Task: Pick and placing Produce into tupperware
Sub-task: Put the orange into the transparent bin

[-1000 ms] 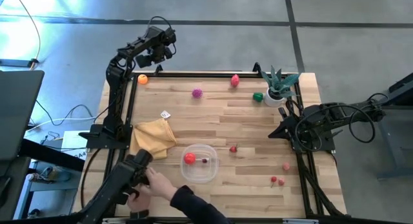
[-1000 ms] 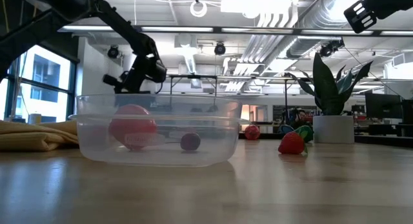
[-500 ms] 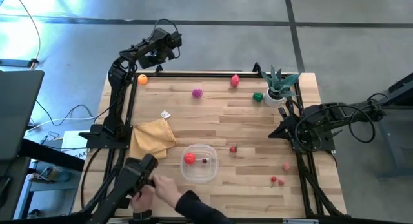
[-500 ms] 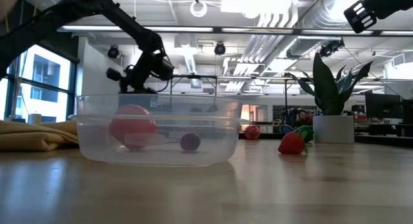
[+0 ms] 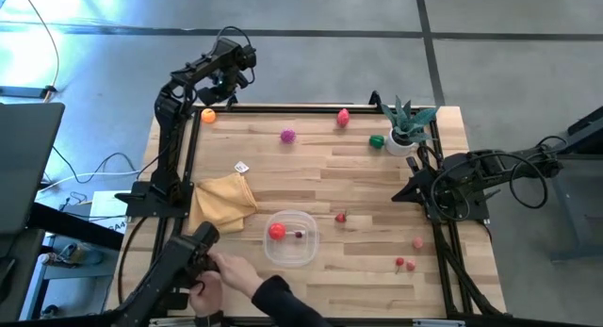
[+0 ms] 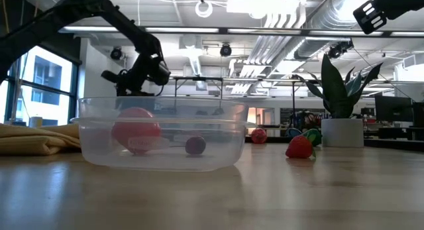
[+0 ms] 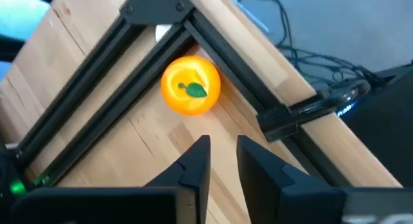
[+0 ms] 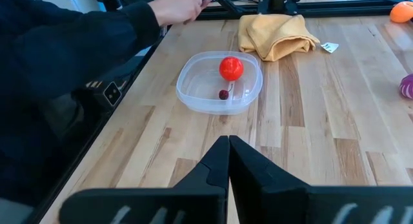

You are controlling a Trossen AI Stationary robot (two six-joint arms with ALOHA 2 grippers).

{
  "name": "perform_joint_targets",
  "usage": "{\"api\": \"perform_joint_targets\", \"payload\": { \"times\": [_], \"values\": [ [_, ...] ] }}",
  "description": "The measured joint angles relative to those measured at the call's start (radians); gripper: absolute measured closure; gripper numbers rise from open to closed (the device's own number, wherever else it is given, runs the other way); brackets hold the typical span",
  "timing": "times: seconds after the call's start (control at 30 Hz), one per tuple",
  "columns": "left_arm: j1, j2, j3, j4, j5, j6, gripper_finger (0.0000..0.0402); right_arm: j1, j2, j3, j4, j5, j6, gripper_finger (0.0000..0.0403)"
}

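One toy orange (image 7: pixel 190 86), round and likely slippery, waits cornered; left end effector (image 7: pixel 222 156), narrowly parted, should pinch its middle.

Tub (image 5: pixel 303 254): we see it near the table's front edge, with a round fruit (image 5: pixel 276 231) and a small one (image 5: pixel 299 235) inside.
Cloth (image 5: pixel 224 200): just left of the tub.
Plant (image 5: pixel 408 125): back right corner.
Corner fruit (image 7: pixel 190 86): back left, maybe touching the rail.
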Motion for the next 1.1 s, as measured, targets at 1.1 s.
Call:
{"api": "perform_joint_targets", "payload": {
  "times": [1.1],
  "values": [
    [0.095, 0.011, -0.131, 0.140, 0.197, -0.180, 0.0348, 0.000, 0.000, 0.000, 0.000, 0.000, 0.000, 0.0402]
  ]
}}
